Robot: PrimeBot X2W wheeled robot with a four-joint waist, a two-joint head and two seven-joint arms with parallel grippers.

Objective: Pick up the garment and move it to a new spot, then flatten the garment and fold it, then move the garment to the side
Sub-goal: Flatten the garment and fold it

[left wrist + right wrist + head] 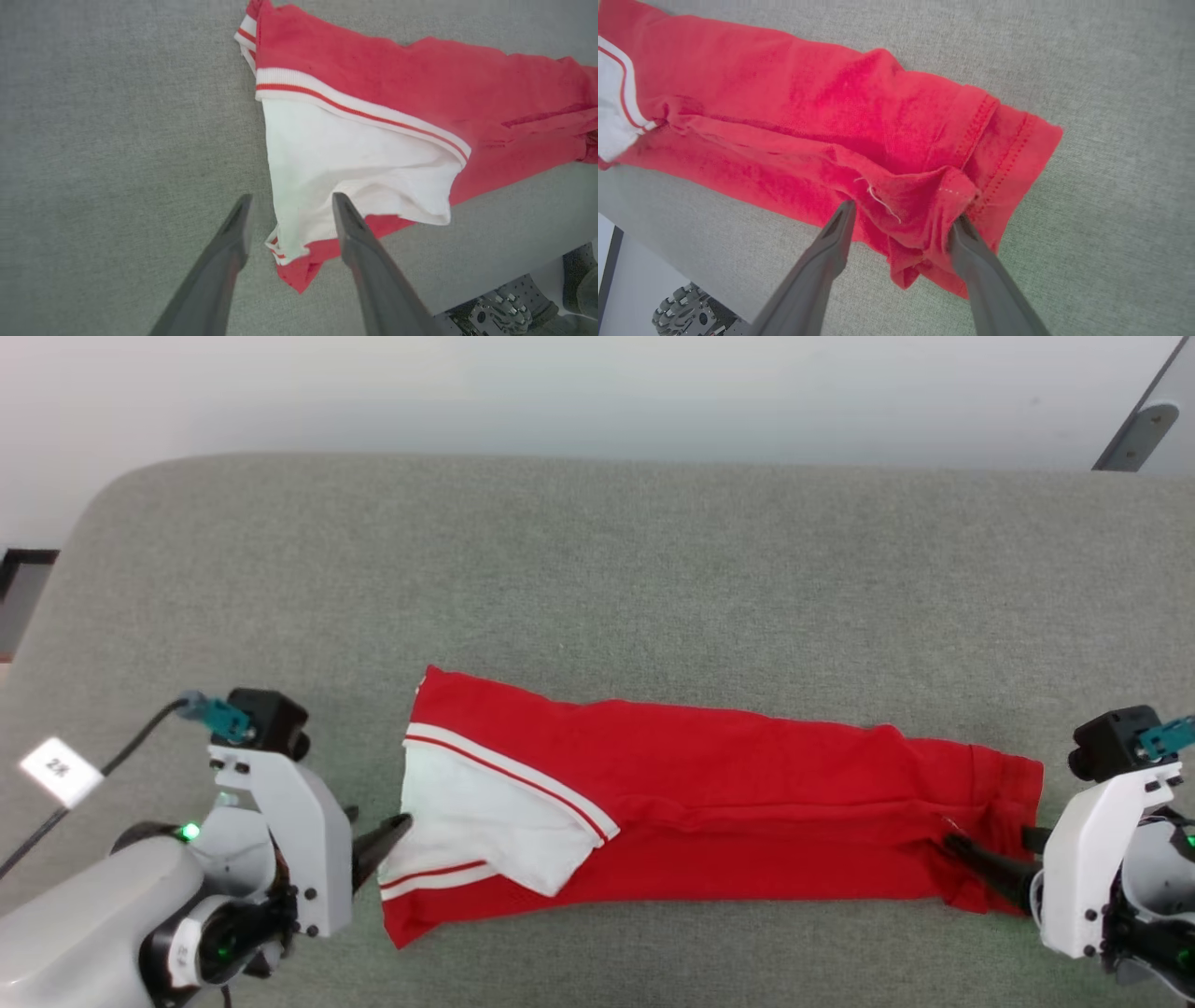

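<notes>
Left pincer (290,200): jaws apart, nothing clamped. The tips straddle the left edge of the white sleeve (345,158), one finger over bare bench (117,140), the other over cloth. Can't tell if either tip touches the fabric.

Right pincer (903,212): jaws apart too. A bunched hem (999,140) corner sits loose between the fingers and brushes one of them. No squeeze visible.

Garment (728,775): flat on the bench, a long narrow red band running left to right between the two pincers. Sleeve end is at the left, hem end at the right. It lies close to the near edge, well clear of the far one.

Status, my read:
- Relocate: looks done, it lies spread in open bench space.
- Flatten: mostly done. Body is smooth, with one crease line along its length.
- Fold: partway. Both long sides look turned in and the sleeve is laid on top. No end-to-end fold yet, the band is at full length.
- Move to side: not done, the band is still in front of the robot.

Loose ends: the hem corner at the right is rucked up, not square. The sleeve tip at the left hangs over the near fold line. Both likely need tidying, or the cross fold comes out crooked.
</notes>
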